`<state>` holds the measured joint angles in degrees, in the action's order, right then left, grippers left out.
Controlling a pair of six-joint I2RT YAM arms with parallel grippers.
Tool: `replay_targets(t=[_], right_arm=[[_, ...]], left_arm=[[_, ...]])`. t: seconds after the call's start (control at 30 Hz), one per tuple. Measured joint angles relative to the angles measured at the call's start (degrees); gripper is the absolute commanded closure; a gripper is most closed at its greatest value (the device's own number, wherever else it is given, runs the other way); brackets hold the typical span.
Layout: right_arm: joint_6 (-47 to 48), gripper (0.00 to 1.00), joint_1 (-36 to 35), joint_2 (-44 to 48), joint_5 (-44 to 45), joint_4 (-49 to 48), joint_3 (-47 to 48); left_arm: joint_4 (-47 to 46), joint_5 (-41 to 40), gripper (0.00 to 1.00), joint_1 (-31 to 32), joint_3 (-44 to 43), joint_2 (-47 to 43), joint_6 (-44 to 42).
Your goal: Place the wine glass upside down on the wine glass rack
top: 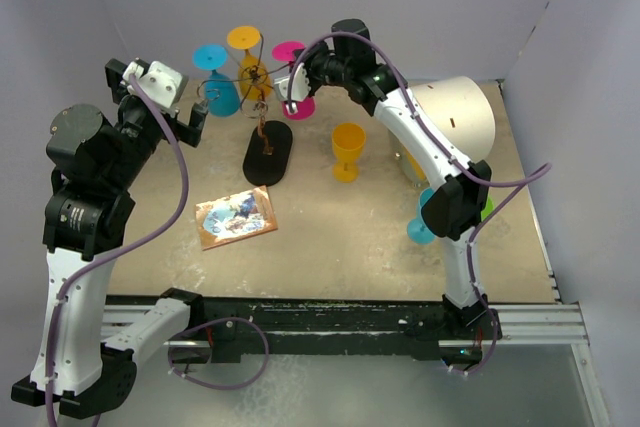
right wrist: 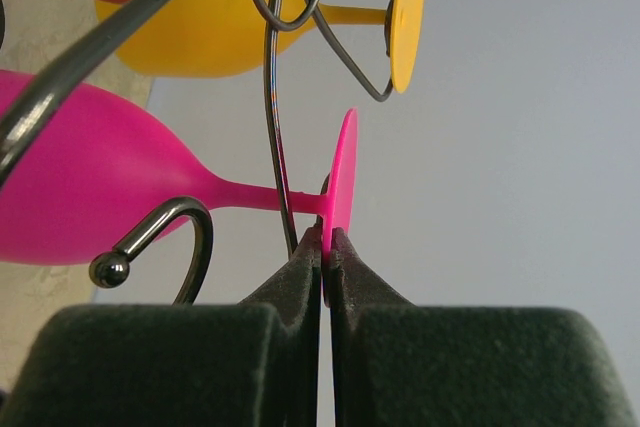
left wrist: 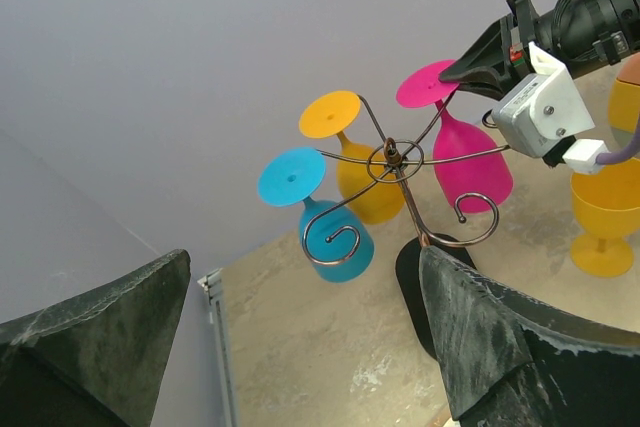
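Your right jaws are clamped on the foot of the pink wine glass (right wrist: 100, 187), probably to seat it bowl-down on a curled arm of the wine glass rack (left wrist: 400, 197) near the tabletop's (top: 330, 227) far edge. Your left jaws stand wide apart beside the rack. Open room lies rightward, bar the upright yellow glass (top: 347, 150).

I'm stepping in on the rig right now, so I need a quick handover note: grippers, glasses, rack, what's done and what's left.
Left gripper: open, empty, left of the rack.
Right gripper: shut on the foot rim of the pink glass, which hangs upside down with its stem in a rack arm.
Done: blue glass and orange glass hang upside down on the rack.
Left: open the right gripper and back away, if the pink glass looks seated. A yellow glass stands upright on the table.
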<state>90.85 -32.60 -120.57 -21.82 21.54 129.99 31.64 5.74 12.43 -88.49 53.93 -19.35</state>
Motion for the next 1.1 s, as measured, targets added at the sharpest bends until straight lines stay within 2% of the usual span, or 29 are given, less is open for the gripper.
replay_targets(t=[1.1], right_arm=[[-2.86,1.00,1.16,2.14,4.44,-7.93,-3.28]], left_arm=[[0.46,0.00,0.00,0.00,0.26,-0.15,-0.39]])
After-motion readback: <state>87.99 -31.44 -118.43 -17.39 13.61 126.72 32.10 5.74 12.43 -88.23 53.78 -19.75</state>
